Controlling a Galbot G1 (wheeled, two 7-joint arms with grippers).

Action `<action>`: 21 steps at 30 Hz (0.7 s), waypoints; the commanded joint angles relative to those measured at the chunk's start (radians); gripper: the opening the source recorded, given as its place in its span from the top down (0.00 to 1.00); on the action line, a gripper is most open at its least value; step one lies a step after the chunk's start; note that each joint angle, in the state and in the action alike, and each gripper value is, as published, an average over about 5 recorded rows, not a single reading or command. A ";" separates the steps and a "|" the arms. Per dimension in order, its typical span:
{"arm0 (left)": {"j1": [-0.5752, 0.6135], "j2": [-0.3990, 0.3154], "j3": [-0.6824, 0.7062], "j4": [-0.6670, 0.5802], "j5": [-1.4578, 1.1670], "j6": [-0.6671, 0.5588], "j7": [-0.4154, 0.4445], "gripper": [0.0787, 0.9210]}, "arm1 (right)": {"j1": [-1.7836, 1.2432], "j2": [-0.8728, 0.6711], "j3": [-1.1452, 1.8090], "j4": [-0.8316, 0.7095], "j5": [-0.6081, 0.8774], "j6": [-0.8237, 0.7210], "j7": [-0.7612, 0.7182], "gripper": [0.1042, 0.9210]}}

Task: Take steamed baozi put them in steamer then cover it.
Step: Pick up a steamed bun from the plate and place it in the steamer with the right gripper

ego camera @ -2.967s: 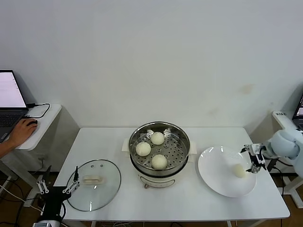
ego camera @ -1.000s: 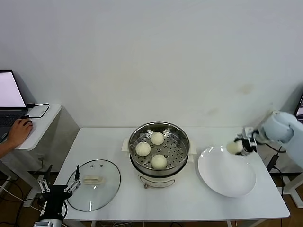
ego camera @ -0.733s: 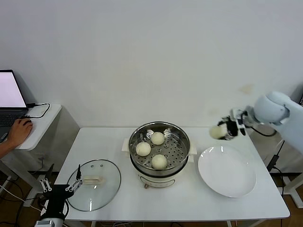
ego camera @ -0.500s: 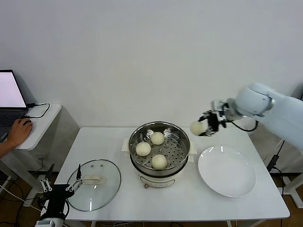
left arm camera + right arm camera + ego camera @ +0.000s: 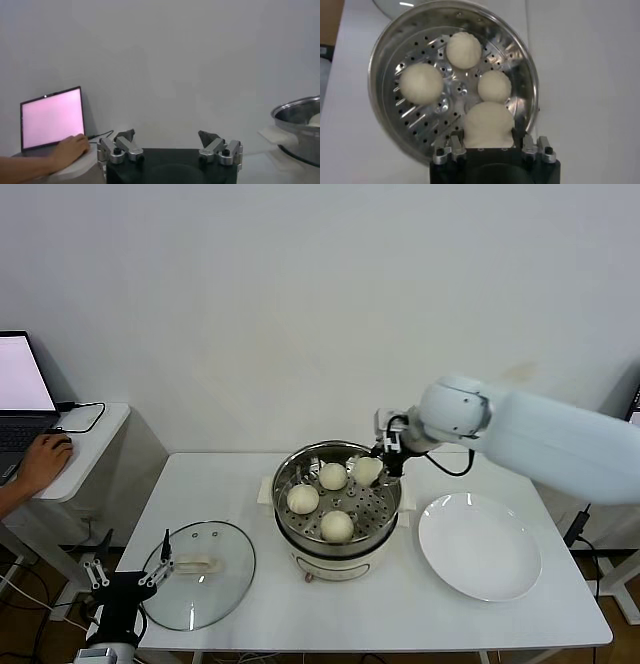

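Shiny perforated metal steamer (image 5: 337, 484); smooth matt dough baozi (image 5: 303, 499); glass cover (image 5: 198, 574).

Steamer (image 5: 390, 502), shiny steel pot on a cream base with side handles, stands uncovered at mid-table; its perforated tray holds three smooth cream-white baozi (image 5: 303, 499), apart from one another. A fourth bun (image 5: 366, 471) hangs just above the tray's far right part, near the rim, pinched in the right gripper (image 5: 488, 146). Cover (image 5: 225, 584), clear glass with a metal rim and cream oblong handle, lies flat on the table left of the steamer, handle up.
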 commanded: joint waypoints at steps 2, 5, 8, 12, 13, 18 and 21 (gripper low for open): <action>0.005 0.001 -0.008 -0.002 -0.002 0.000 0.001 0.12 | -0.084 0.085 -0.017 -0.085 -0.020 -0.051 0.049 0.39; 0.007 0.001 -0.010 -0.002 -0.003 -0.002 0.001 0.12 | -0.101 0.088 -0.010 -0.097 -0.030 -0.051 0.050 0.39; 0.005 0.001 -0.008 0.000 -0.003 -0.002 0.001 0.12 | -0.120 0.091 0.003 -0.103 -0.041 -0.051 0.051 0.39; 0.003 0.001 -0.007 -0.001 -0.003 -0.003 0.001 0.12 | -0.140 0.095 0.019 -0.111 -0.051 -0.051 0.052 0.39; 0.003 0.001 -0.008 -0.002 -0.003 -0.003 0.001 0.12 | -0.143 0.094 0.022 -0.110 -0.051 -0.051 0.051 0.39; 0.004 0.003 -0.010 -0.003 -0.004 -0.002 0.001 0.12 | -0.142 0.082 0.033 -0.092 -0.046 -0.051 0.040 0.38; 0.003 0.001 -0.008 -0.004 -0.003 -0.002 0.001 0.12 | -0.131 0.069 0.039 -0.079 -0.047 -0.051 0.030 0.36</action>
